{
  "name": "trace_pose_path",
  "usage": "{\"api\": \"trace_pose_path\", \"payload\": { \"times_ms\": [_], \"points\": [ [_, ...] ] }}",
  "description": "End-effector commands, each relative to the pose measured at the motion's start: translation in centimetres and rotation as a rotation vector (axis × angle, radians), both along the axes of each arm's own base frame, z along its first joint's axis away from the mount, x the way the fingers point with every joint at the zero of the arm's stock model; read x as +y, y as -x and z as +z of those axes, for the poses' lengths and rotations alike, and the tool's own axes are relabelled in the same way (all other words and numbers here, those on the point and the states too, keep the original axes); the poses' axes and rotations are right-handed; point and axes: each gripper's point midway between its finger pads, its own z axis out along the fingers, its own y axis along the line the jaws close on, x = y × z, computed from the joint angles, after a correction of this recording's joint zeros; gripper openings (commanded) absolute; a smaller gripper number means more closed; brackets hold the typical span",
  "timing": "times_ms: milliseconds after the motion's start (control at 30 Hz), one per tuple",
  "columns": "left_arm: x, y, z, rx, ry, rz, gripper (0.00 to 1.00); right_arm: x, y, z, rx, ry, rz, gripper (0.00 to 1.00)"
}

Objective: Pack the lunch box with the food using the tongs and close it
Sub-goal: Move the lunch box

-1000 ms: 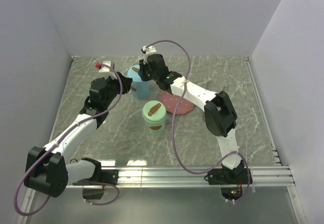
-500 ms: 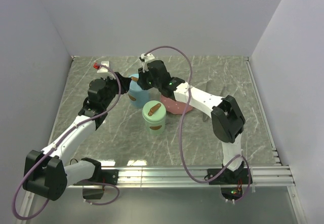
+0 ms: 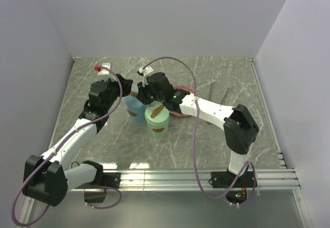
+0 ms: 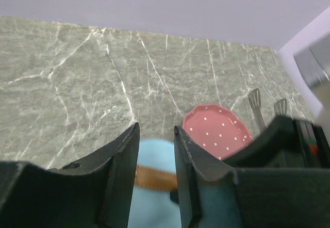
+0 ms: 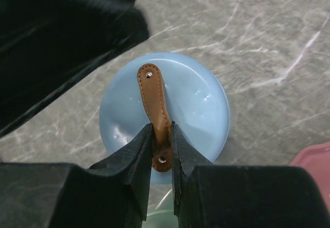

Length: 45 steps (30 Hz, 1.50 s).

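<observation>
Table (image 3: pixel 93 78): grey marble.
Right gripper (image 5: pixel 161 131): clenched on brown strap (image 5: pixel 153 91) of blue lid (image 5: pixel 201 104).
Left gripper (image 4: pixel 154 131): fingers parted, nothing grasped.
Green pot (image 3: pixel 156 117): set at 4 o'clock of blue lid.

Glossy smooth blue lid (image 5: pixel 198 109), stitched brown leather-look strap (image 5: pixel 153 95), veined grey marble-look tabletop (image 5: pixel 247 27)

pale blue lid (image 5: pixel 201 109), brown strap (image 5: pixel 153 94); pink white-dotted plate (image 4: pixel 216 132); green marbled table (image 4: pixel 77 83).
</observation>
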Motion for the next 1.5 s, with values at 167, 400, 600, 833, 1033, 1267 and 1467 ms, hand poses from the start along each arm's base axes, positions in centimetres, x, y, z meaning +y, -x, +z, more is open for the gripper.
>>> {"api": "trace_pose_path", "payload": {
  "times_ms": [167,400,600,833,1033,1267,1467],
  "points": [
    [0.4,0.4,1.8,-0.045,0.033,0.018,0.39,-0.4,5.9,-1.0,0.05,0.036,0.112,0.0],
    [0.5,0.6,1.8,-0.045,0.036,0.019,0.39,-0.2,8.0,-1.0,0.043,0.051,0.165,0.0],
    [0.5,0.7,1.9,-0.047,0.037,0.018,0.39,-0.2,8.4,-0.6,0.036,0.049,0.173,0.0],
    [1.2,0.6,2.1,-0.052,0.045,0.061,0.4,0.3,9.5,1.0,0.016,0.014,0.238,0.4],
    [2.3,1.2,2.7,-0.082,0.059,0.108,0.4,0.2,9.3,4.2,-0.077,-0.063,0.226,0.59],
    [3.8,2.0,3.3,-0.13,0.084,0.18,0.4,-4.6,10.1,11.4,-0.308,-0.289,0.115,0.59],
    [6.4,3.3,3.2,-0.167,0.107,0.293,0.4,-11.9,8.5,11.3,-0.379,-0.267,-0.178,0.6]
  ]
}}
